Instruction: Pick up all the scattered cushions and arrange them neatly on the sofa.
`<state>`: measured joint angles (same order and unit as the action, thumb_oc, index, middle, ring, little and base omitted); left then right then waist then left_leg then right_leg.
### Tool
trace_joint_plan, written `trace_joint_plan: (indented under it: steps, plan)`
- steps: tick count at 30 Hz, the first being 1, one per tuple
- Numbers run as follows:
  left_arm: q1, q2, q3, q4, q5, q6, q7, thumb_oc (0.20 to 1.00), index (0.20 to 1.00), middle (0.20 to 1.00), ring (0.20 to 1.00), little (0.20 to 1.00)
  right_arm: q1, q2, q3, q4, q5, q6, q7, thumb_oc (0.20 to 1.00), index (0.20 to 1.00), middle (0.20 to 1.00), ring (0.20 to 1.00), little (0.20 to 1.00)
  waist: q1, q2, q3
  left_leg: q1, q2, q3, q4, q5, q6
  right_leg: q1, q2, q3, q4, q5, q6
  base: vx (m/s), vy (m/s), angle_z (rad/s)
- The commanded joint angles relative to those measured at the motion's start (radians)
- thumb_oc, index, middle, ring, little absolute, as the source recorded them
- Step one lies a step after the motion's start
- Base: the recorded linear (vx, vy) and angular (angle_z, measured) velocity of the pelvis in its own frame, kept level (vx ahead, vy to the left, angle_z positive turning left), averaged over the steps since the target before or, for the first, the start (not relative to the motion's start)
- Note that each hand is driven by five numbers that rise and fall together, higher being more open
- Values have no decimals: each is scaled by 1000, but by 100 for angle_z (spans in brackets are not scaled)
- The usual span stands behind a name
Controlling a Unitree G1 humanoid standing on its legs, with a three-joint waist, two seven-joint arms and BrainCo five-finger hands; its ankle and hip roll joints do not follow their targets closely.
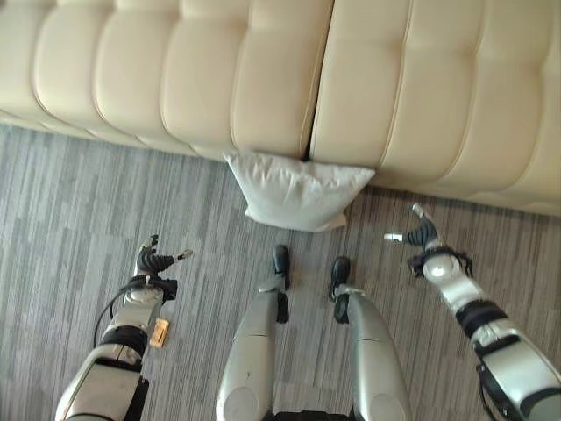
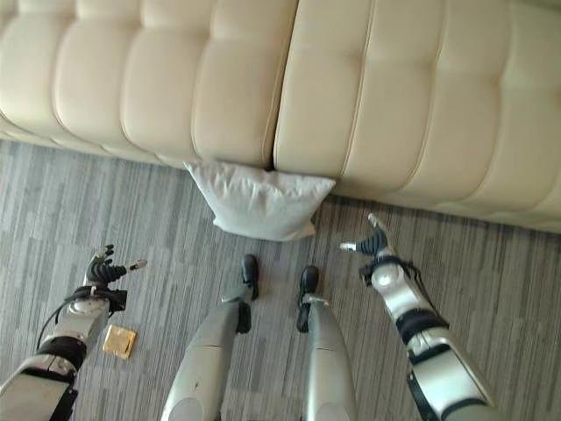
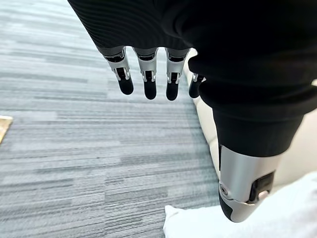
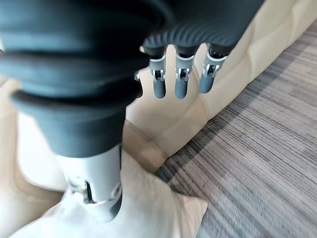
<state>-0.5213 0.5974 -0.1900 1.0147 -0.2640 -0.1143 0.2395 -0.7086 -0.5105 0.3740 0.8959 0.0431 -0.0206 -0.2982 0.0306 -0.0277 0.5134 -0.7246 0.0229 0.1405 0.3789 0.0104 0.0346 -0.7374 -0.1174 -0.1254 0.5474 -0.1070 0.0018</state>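
a white cushion [image 1: 296, 192] lies on the grey floor [image 1: 70, 219], touching the front of the cream sofa [image 1: 263, 70]. it sits between the two hands and a bit ahead of them. the left hand [image 1: 151, 261] and the right hand [image 1: 422, 233] both hang over the floor with straight fingers, holding nothing. a small tan thing [image 1: 159, 332] lies just behind the left hand.

White cushion [image 1: 296, 190], cream sofa [image 1: 263, 70], grey striped carpet [image 1: 70, 219]

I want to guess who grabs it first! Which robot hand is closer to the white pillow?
It looks like the right hand, open beside the white pillow's corner. The left hand hangs farther off, near a small tan square.
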Motion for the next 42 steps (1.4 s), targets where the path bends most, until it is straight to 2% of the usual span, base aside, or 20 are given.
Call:
trace_joint_plan:
  steps: [1, 2, 3, 6, 11, 16, 17, 18, 21, 22, 23, 24, 28, 31, 34, 35, 42]
  plan:
    - [-27, 60, -23, 5, -78, -35, 22, 1000, 1000, 1000, 1000, 1000, 59, -13, 24, 56, 102, -28, -61, 1000, 1000, 1000, 1000, 1000, -26, -6, -133, -87, 7, -21, 160, -173, -34, -74, -36, 37, -28, 1, 66, -62, 9, 5]
    - [-88, 83, -43, 9, -91, -32, 20, 1000, 1000, 1000, 1000, 1000, -2, -25, 35, 77, 128, -24, -70, 1000, 1000, 1000, 1000, 1000, -32, -3, -135, -177, 7, -25, 200, -178, -29, -161, -36, 53, 14, -7, 61, -62, 8, 6]
    - [-90, 83, -43, 10, -91, -32, 19, 1000, 1000, 1000, 1000, 1000, -3, -26, 35, 78, 128, -25, -70, 1000, 1000, 1000, 1000, 1000, -32, -3, -138, -182, 7, -25, 203, -179, -29, -167, -36, 53, 16, -7, 61, -41, 9, 4]
    - [-231, 123, -114, 35, -95, -26, 10, 1000, 1000, 1000, 1000, 1000, -136, -38, 55, 134, 196, -26, -89, 1000, 1000, 1000, 1000, 1000, -42, 10, -132, -336, 2, -32, 284, -196, -26, -320, -34, 82, 99, -26, 53, -11, 13, -1]
    - [-347, 154, -184, 30, -80, -25, 14, 1000, 1000, 1000, 1000, 1000, -245, -38, 77, 146, 250, -40, -108, 1000, 1000, 1000, 1000, 1000, -43, 27, -128, -466, -8, -36, 361, -215, -21, -455, -33, 105, 190, -52, 43, 16, 23, 0]
    - [-475, 165, -275, 26, -68, -27, 19, 1000, 1000, 1000, 1000, 1000, -361, -8, 158, 105, 277, -72, -123, 1000, 1000, 1000, 1000, 1000, -41, 36, -134, -568, -21, -38, 420, -220, -18, -554, -23, 113, 251, -60, 39, 9, 8, 3]
    - [-537, 133, -323, 32, -60, -25, 25, 1000, 1000, 1000, 1000, 1000, -421, 72, 196, 80, 313, -98, -147, 1000, 1000, 1000, 1000, 1000, -35, 42, -137, -614, -26, -40, 451, -221, -16, -599, -18, 113, 279, -62, 38, 0, 0, 0]
    - [-540, 134, -325, 34, -60, -25, 25, 1000, 1000, 1000, 1000, 1000, -423, 72, 195, 81, 314, -99, -147, 1000, 1000, 1000, 1000, 1000, -34, 42, -138, -617, -26, -40, 453, -221, -16, -603, -18, 113, 281, -63, 38, 0, 0, 0]
    - [-591, 87, -353, 60, -55, -14, 44, 1000, 1000, 1000, 1000, 1000, -452, 193, 217, 53, 370, -133, -154, 1000, 1000, 1000, 1000, 1000, -25, 48, -145, -657, -26, -46, 486, -226, -15, -636, -17, 110, 308, -65, 36, 2, -29, 1]
    - [-615, 73, -361, 73, -55, -11, 60, 890, 890, 890, 890, 890, -459, 241, 228, 37, 387, -140, -156, 341, 341, 341, 341, 341, -21, 50, -147, -667, -29, -48, 493, -226, -15, -648, -16, 109, 318, -67, 36, 0, -50, 5]
    - [-623, 60, -360, 75, -52, -10, 71, 489, 489, 489, 489, 489, -460, 273, 241, 19, 393, -152, -148, 200, 200, 200, 200, 200, -20, 53, -151, -676, -33, -50, 499, -226, -14, -657, -16, 108, 326, -69, 34, 0, -42, 5]
    - [-626, 46, -355, 72, -52, -16, 84, 200, 200, 200, 200, 200, -460, 300, 246, -2, 406, -167, -139, 200, 200, 200, 200, 200, -17, 55, -154, -685, -35, -53, 501, -225, -14, -664, -15, 110, 328, -68, 33, 2, -33, 4]
    - [-601, 38, -305, -21, -99, -56, 128, 200, 200, 200, 200, 200, -439, 325, 226, -103, 448, -212, -135, 200, 200, 200, 200, 200, -9, 59, -169, -697, -46, -62, 495, -217, -16, -681, -14, 112, 330, -67, 31, -5, -23, 7]
    - [-567, 54, -256, -137, -133, -102, 155, 200, 200, 200, 200, 200, -404, 294, 196, -211, 453, -251, -132, 200, 200, 200, 200, 200, -5, 59, -187, -679, -52, -66, 455, -206, -17, -668, -11, 110, 306, -61, 33, -18, 4, 12]
    - [-547, 48, -230, -166, -148, -113, 165, 200, 200, 200, 200, 200, -389, 293, 186, -236, 452, -260, -129, 200, 200, 200, 200, 200, -4, 59, -193, -671, -53, -69, 438, -202, -18, -659, -9, 110, 292, -58, 34, -6, 3, 5]
    - [-511, 35, -176, -228, -181, -138, 190, 200, 200, 200, 200, 200, -363, 288, 163, -286, 450, -271, -126, 200, 200, 200, 200, 200, -1, 56, -208, -649, -54, -77, 403, -195, -21, -643, -8, 109, 263, -54, 35, -16, -3, 3]
    - [-318, -52, -51, -460, -135, -182, 250, 200, 200, 200, 200, 200, -221, 283, 135, -458, 387, -290, -95, 200, 200, 200, 200, 200, -4, 45, -222, -498, -41, -103, 257, -169, -31, -495, -3, 102, 123, -12, 50, -23, 2, 0]
